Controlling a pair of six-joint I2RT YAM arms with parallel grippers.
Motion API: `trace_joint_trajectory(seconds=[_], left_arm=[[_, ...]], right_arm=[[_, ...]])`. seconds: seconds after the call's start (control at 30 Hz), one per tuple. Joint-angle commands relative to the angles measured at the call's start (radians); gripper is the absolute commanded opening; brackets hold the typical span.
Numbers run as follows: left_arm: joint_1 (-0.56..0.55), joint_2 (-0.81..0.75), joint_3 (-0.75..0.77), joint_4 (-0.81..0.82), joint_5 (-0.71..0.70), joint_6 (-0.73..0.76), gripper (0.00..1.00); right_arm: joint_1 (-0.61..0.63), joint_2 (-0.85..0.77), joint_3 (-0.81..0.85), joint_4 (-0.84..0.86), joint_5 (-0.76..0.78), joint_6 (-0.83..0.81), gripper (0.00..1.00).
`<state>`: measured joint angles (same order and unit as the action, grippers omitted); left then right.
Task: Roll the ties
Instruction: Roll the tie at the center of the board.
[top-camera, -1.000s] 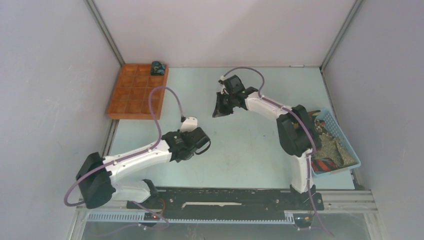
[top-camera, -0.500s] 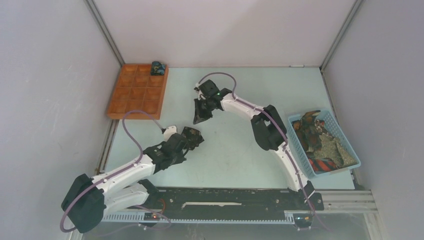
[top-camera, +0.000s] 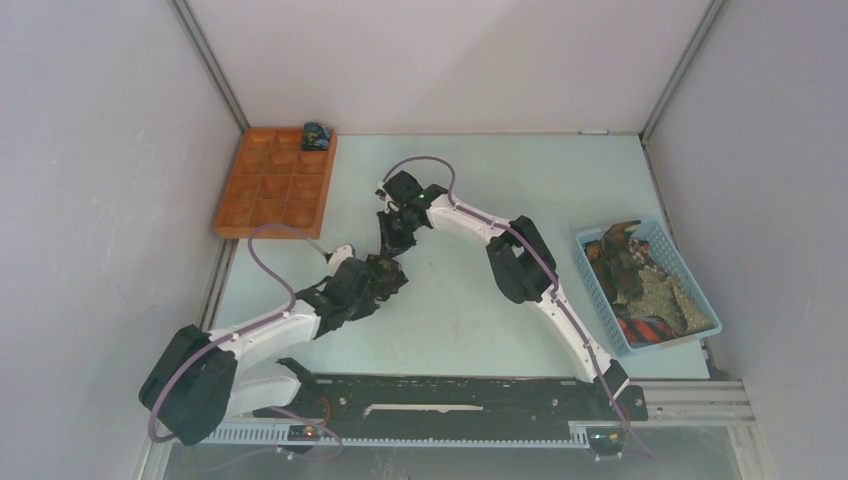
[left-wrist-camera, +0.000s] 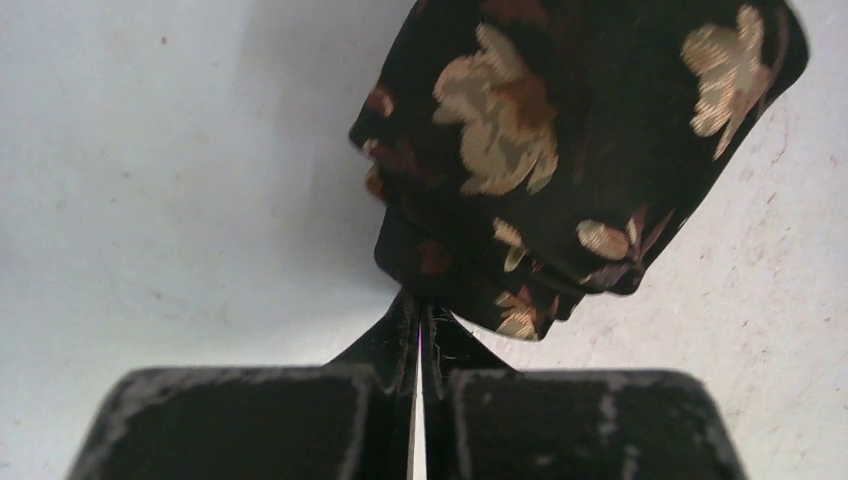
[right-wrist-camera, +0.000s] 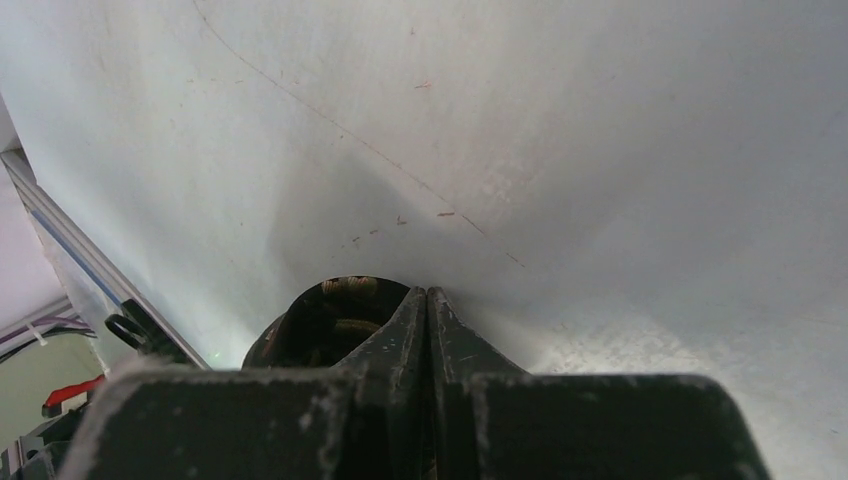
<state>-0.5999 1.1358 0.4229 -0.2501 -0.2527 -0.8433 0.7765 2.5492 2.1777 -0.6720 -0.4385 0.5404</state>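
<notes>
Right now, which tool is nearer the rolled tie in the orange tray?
Right. The right tool sits off the orange tray's right edge, diagonally near-side of the rolled tie; the left tool lies further to the near side.

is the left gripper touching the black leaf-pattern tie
Touching. The left wrist view shows it: the left gripper has its fingers shut, and the lower edge of the black leaf tie meets their tips with no gap.

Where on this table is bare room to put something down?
Bare: the pale table's far strip between orange compartment tray and blue mesh basket. Crowded: the middle, where left gripper and right gripper touch the black leaf-patterned tie.
</notes>
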Motion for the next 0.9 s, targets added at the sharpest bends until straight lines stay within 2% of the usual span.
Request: trace_joint_trajectory(seconds=[0.0,0.63,0.87], left_arm=[[0.018,0.054,0.018,0.064,0.014,-0.015,0.00],[0.050,0.141,0.083,0.120,-0.009,-0.013,0.00],[0.054,0.164,0.107,0.138,-0.008,-0.037,0.00]], right_arm=[[0.022,-0.020,-0.027,0.000,0.002,-0.021,0.06],[0.040,-0.054,-0.114,0.041,0.007,0.008,0.06],[0.042,-0.079,-0.182,0.087,0.018,0.075,0.06]])
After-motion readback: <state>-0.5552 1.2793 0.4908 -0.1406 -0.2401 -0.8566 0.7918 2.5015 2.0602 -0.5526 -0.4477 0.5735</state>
